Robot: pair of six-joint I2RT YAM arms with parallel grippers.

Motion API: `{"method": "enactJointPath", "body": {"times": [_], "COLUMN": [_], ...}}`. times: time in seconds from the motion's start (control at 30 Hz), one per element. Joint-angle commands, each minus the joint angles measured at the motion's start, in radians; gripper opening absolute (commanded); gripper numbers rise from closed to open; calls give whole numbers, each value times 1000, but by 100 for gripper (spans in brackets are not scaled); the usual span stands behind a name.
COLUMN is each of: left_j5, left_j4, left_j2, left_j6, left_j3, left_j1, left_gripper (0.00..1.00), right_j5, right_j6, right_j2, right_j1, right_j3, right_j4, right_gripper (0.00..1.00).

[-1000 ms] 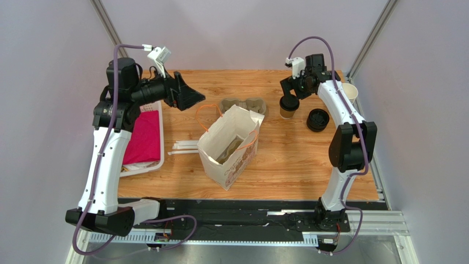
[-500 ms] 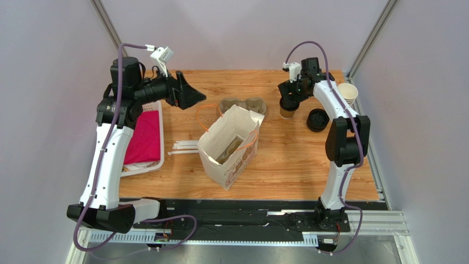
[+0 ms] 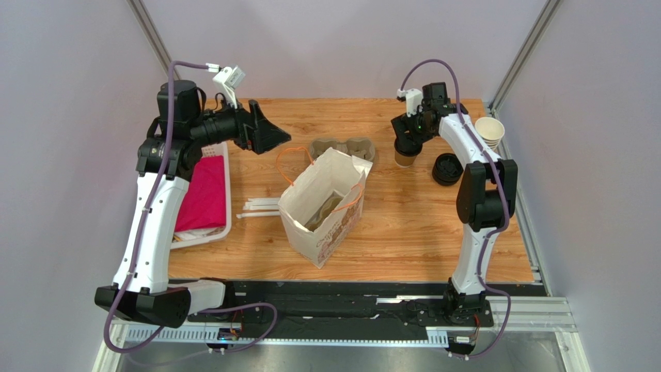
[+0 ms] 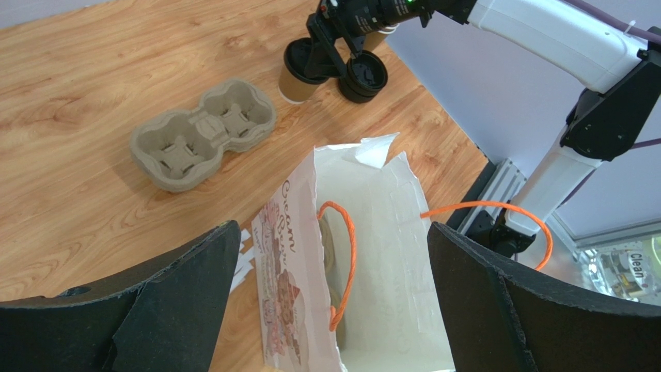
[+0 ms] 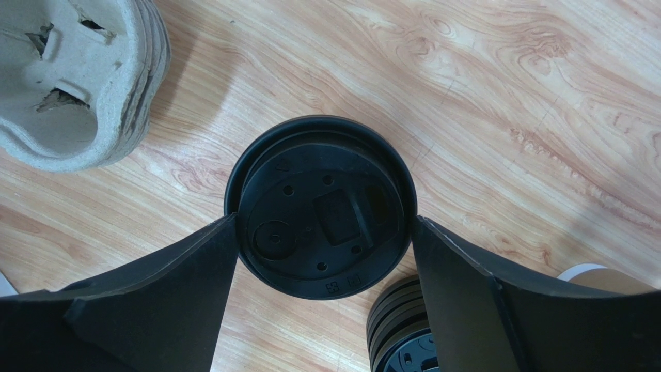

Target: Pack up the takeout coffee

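The takeout coffee [image 3: 403, 152], a tan paper cup with a black lid [image 5: 322, 205], stands on the wooden table at the back right, beside the pulp carrier. My right gripper [image 5: 322, 225] comes down over it from above, with a finger against each side of the lid; the cup [image 4: 304, 66] still rests on the table. My left gripper [image 3: 271, 138] hangs open in the air, above and to the back left of the white paper bag [image 3: 322, 205]. Nothing lies between its fingers [image 4: 178, 294], which point nearly level, out over the bag.
A two-cup pulp carrier [image 3: 341, 147] lies behind the bag. A stack of loose black lids [image 3: 448, 168] and lidless cream cups [image 3: 490, 130] stand right of the coffee. White sticks [image 3: 260, 208] lie left of the bag. A white tray [image 3: 221, 232] holds pink cloth at the left edge.
My right gripper has come down lower over the cup and its fingers have closed in a little onto the lid. The left arm has hardly moved.
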Motion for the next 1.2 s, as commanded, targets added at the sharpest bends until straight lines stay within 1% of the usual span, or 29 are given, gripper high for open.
{"method": "enactJointPath", "body": {"times": [0.0, 0.13, 0.33, 0.43, 0.53, 0.57, 0.67, 0.8, 0.83, 0.97, 1.17], "left_j5": [19, 14, 2, 1, -10, -16, -25, -25, -27, -32, -61], "left_j4": [1, -46, -68, -75, -92, -97, -109, -121, -126, -154, -198], "left_j2": [-1, 9, 13, 16, 15, 13, 4, -14, -17, -48, -83], "left_j6": [26, 53, 65, 60, 59, 59, 66, 76, 80, 129, 192], "left_j3": [-8, 6, 9, 6, -3, -5, -9, -14, -17, -22, -23], "left_j1": [6, 6, 6, 8, 11, 13, 20, 25, 25, 26, 26], "left_gripper": [99, 99, 99, 99, 99, 99, 99, 99, 99, 99, 99], "right_j5": [6, 14, 23, 21, 12, 12, 3, -9, -14, -41, -126], "right_j6": [-13, -30, -52, -55, -58, -58, -56, -61, -61, -58, -46], "right_j2": [-2, 3, 6, 6, 1, -3, -35, -86, -94, -138, -270], "right_j1": [-2, -1, -2, -2, -2, -2, -2, -8, -11, -26, -26], "right_j3": [24, 1, -39, -57, -63, -63, -54, -16, -8, 38, 105], "right_j4": [51, 57, 58, 58, 45, 46, 38, 14, 5, -49, -155], "right_gripper": [83, 77, 72, 67, 56, 50, 44, 42, 40, 38, 36]}}
